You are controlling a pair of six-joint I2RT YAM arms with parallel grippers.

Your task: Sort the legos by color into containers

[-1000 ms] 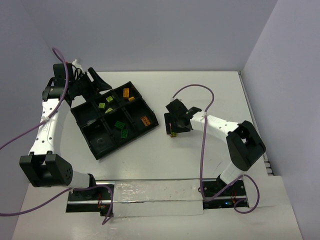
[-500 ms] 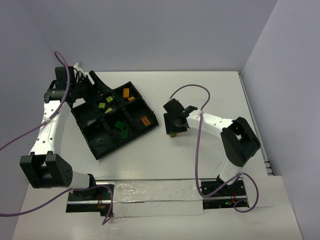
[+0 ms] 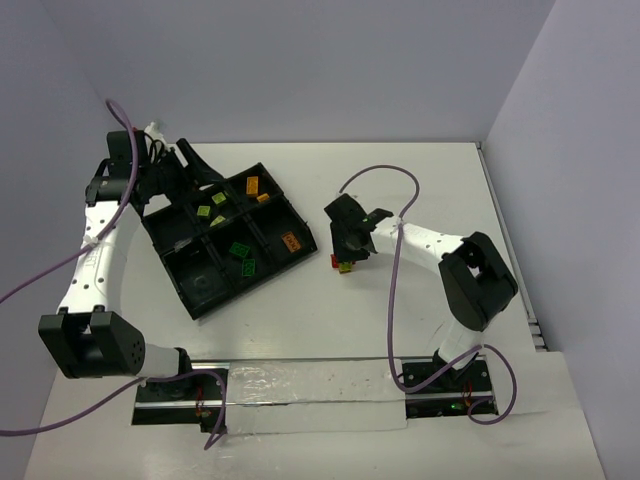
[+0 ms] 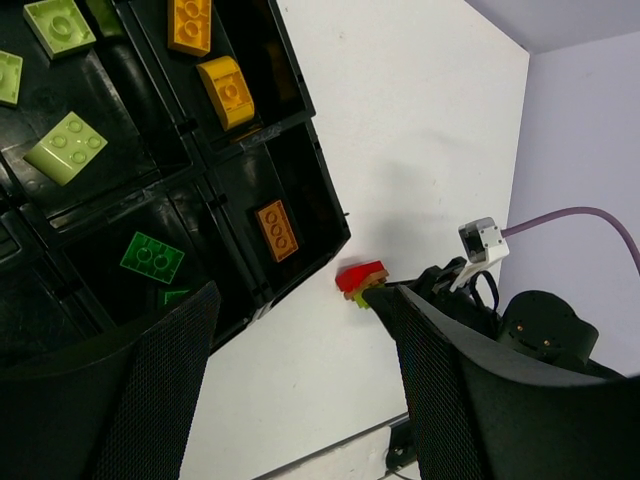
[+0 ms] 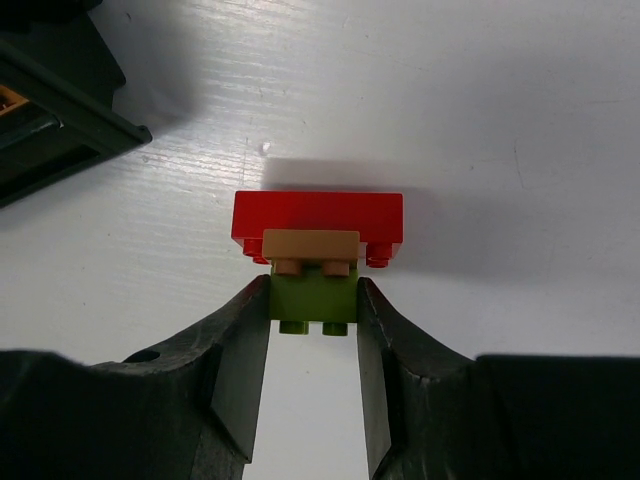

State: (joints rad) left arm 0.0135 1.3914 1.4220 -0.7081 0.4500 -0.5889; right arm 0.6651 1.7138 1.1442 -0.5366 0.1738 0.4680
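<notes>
On the white table just right of the tray stands a small stack of legos [image 5: 318, 215]: a red brick, a tan one and a yellow-green one [image 5: 313, 298]. My right gripper [image 5: 312, 290] is shut on the yellow-green brick, one finger on each side. From above, the stack [image 3: 343, 264] shows at that gripper's tip [image 3: 347, 250]. My left gripper [image 3: 195, 165] hovers open over the far left corner of the black tray [image 3: 300, 219], holding nothing. The tray's containers hold orange [image 4: 276, 230], yellow-green [image 4: 66, 147] and green [image 4: 151, 257] legos.
The tray [image 4: 310, 160] lies at an angle on the left half of the table. Walls close in at the back and right. A purple cable [image 3: 380, 175] loops above the right arm. A metal rail [image 3: 300, 385] runs along the near edge.
My right gripper has closed on the stack's yellow-green brick and turned a little; the red brick now shows from above. The left gripper has barely moved.
</notes>
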